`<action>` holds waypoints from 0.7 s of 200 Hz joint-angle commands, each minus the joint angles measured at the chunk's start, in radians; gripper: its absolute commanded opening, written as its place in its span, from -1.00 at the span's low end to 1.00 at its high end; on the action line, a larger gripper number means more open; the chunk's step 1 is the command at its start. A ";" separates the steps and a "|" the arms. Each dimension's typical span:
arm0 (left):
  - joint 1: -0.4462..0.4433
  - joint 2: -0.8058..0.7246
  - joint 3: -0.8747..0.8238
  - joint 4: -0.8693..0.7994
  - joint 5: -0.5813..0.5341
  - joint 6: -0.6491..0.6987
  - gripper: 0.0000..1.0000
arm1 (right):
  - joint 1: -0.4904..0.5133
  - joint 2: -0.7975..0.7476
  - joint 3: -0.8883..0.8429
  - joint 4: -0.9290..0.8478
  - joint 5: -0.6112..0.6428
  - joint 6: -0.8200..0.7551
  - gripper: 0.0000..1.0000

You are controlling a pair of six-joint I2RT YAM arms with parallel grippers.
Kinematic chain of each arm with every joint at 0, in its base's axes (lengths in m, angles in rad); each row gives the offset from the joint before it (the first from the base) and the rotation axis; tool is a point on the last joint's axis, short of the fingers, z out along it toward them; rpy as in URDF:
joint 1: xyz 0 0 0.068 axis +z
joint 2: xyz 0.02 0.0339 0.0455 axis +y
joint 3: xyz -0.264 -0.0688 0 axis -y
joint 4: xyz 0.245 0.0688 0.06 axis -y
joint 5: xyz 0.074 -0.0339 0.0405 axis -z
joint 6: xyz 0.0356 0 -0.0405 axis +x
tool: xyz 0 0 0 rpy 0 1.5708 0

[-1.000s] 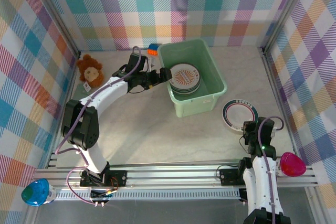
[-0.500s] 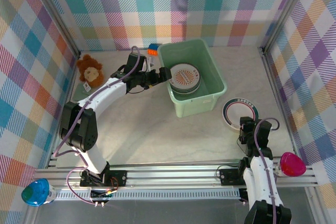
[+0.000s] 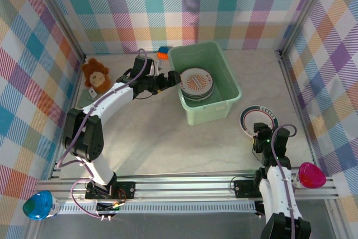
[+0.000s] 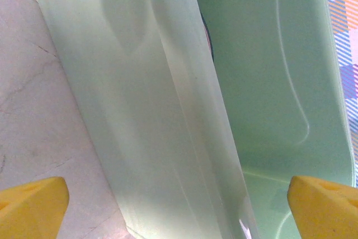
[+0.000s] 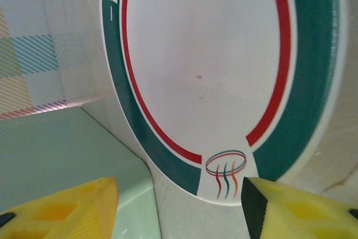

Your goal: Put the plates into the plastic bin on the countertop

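Note:
The mint-green plastic bin (image 3: 224, 90) stands at the back middle of the beige countertop (image 3: 156, 138). It holds a stack of plates (image 3: 196, 83), the top one with an orange sunburst centre. My left gripper (image 3: 173, 78) is open at the bin's left wall (image 4: 151, 110), one yellow fingertip (image 4: 31, 205) outside it and the other over the inside. A teal-rimmed plate (image 3: 259, 119) with a red ring lies flat right of the bin. My right gripper (image 3: 262, 135) is open at that plate's (image 5: 207, 71) near edge, its fingertips (image 5: 61, 211) on either side of the rim's logo.
A lion plush (image 3: 95, 74) sits at the far left and a small blue-orange block (image 3: 163, 53) lies left of the bin's back left corner. A pink object (image 3: 311, 175) and a teal one (image 3: 37, 205) rest by the front rail. Plaid walls (image 3: 179, 4) enclose the countertop.
My right gripper has advanced to the teal-rimmed plate's near edge, and the plate has shifted slightly to the right. The left arm has stayed put.

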 commanded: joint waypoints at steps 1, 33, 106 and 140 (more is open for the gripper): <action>0.010 0.009 -0.008 0.027 0.026 -0.007 1.00 | 0.005 -0.047 0.048 -0.103 0.002 0.002 0.21; 0.011 0.020 -0.004 0.033 0.034 -0.011 1.00 | 0.006 -0.090 0.057 -0.175 -0.011 0.013 0.23; 0.011 0.035 0.003 0.027 0.034 -0.019 1.00 | 0.006 -0.078 -0.009 -0.172 0.017 0.043 0.20; 0.011 0.048 0.011 0.031 0.036 -0.028 1.00 | 0.005 0.023 -0.010 -0.082 0.040 0.018 0.19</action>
